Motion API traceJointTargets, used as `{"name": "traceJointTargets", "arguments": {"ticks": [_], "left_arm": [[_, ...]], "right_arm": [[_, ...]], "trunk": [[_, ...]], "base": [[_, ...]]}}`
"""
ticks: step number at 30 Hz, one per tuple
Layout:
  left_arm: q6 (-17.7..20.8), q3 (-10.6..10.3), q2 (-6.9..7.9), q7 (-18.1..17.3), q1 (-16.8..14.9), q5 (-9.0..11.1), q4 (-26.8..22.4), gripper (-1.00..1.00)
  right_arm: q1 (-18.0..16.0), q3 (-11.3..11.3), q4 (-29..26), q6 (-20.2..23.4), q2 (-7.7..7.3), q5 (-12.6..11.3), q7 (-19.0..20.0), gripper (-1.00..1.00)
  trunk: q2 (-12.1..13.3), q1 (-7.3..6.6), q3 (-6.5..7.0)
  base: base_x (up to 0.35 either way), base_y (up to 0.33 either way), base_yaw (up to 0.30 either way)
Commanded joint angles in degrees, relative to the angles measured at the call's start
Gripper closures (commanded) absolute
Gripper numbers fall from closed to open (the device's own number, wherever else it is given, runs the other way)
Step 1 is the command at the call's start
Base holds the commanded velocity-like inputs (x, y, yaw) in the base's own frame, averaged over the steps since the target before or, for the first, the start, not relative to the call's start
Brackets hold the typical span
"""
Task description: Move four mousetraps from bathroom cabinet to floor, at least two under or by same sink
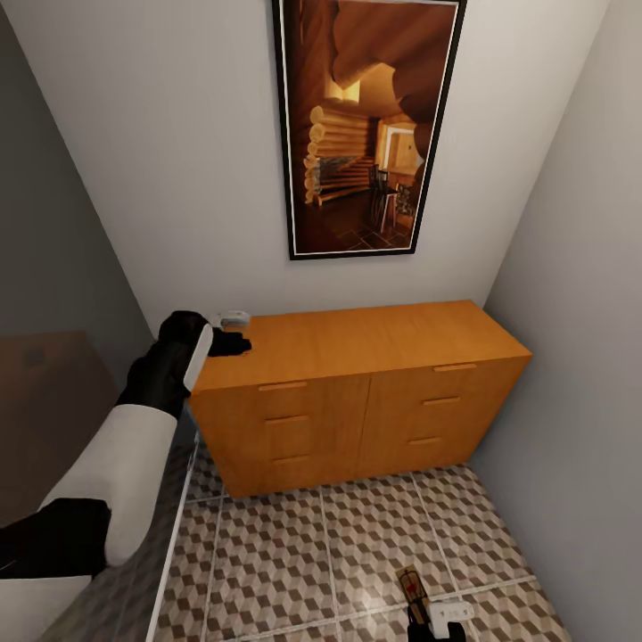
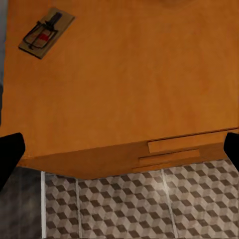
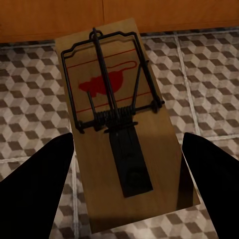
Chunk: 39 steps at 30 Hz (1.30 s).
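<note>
Orange-brown cabinet (image 1: 357,392): wooden chest with two columns of three drawers, standing against the wall under a framed picture (image 1: 367,125) of a log interior.
Left tool (image 1: 227,342): over the cabinet's top at its 9 o'clock corner, spread wide and empty, dark fingertips (image 2: 10,154) far apart in the left wrist view.
Mousetrap on cabinet (image 2: 46,33): tan board lying flat on the top near an edge.
Right tool (image 1: 435,624): low at 6 o'clock in the head view, closed around a second mousetrap (image 3: 122,124), held above the floor.
Bathroom floor (image 1: 294,553): cube-pattern tiles, pale grout.
</note>
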Motion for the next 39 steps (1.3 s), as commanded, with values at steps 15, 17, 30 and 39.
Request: {"name": "traceJointTargets", "arguments": {"ticks": [15,17,30,39], "left_arm": [[0.41,-0.33,5.95,-5.2,-2.06,-0.01,7.29,-1.0],[0.3,-0.51,7.56,-9.97,-2.06,-0.12,7.14,-1.0],[-0.12,-7.62,17.46,-29.96,-2.07,-0.61,1.26,-1.0],[-0.05,-12.62,18.4,-30.55,-2.14,-0.58,-1.32,-1.0]], "right_arm": [[0.01,0.07,0.0,0.01,0.14,0.0,0.01,1.0],[0.0,0.07,0.0,0.02,0.14,0.0,0.01,1.0],[0.01,0.15,0.0,0.02,0.22,0.08,0.09,1.0],[0.01,0.13,0.06,0.02,0.09,0.08,0.16,1.0]], "trunk": [[0.0,0.0,-0.01],[0.0,0.0,-0.01],[0.0,0.0,-0.01],[0.0,0.0,-0.01]], "base": [[0.0,0.0,0.0],[0.0,0.0,0.0],[0.0,0.0,0.0],[0.0,0.0,0.0]]}}
